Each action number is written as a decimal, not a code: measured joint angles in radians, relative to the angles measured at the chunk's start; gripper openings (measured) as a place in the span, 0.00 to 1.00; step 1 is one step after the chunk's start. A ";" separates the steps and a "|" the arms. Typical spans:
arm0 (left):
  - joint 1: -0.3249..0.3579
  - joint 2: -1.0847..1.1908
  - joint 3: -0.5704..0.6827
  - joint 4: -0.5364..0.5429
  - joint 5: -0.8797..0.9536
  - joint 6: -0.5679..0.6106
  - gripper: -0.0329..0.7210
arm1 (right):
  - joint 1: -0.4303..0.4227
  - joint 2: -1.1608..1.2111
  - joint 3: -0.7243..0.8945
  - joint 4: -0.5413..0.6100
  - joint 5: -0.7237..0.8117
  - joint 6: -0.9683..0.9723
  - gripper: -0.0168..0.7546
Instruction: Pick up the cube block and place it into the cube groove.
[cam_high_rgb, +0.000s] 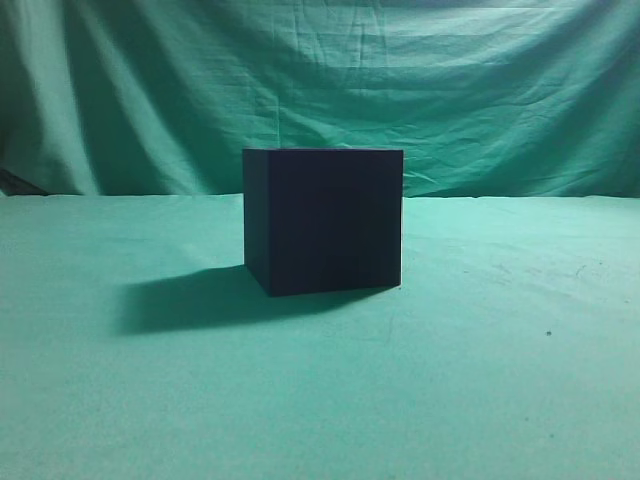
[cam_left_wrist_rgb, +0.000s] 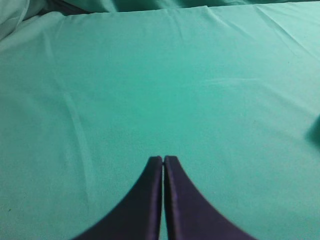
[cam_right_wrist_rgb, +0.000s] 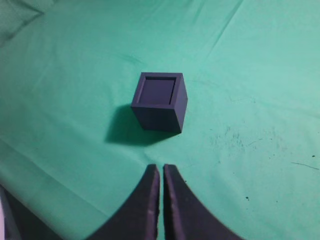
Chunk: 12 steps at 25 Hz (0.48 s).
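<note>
Fingers shut on both sides, nothing held; no loose block in sight.

Fingers of my right gripper are pressed together and empty, and the left gripper is the same, with only green cloth ahead of it. Just ahead of the right tips, well apart, stands the cube groove, upright, with a flat dark square inside its rim. I see the cube block nowhere on the cloth; I judge it is probably seated in that recess, though I cannot tell it from an empty floor. I would look straight down into the recess first and open the jaws only if the block turns up elsewhere.
</note>
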 joint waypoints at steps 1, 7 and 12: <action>0.000 0.000 0.000 0.000 0.000 0.000 0.04 | 0.000 -0.032 0.002 0.002 0.012 0.000 0.02; 0.000 0.000 0.000 0.000 0.000 0.000 0.04 | 0.000 -0.120 0.002 -0.015 0.032 -0.093 0.02; 0.000 0.000 0.000 0.000 0.000 0.000 0.04 | 0.000 -0.122 0.020 -0.035 -0.041 -0.181 0.02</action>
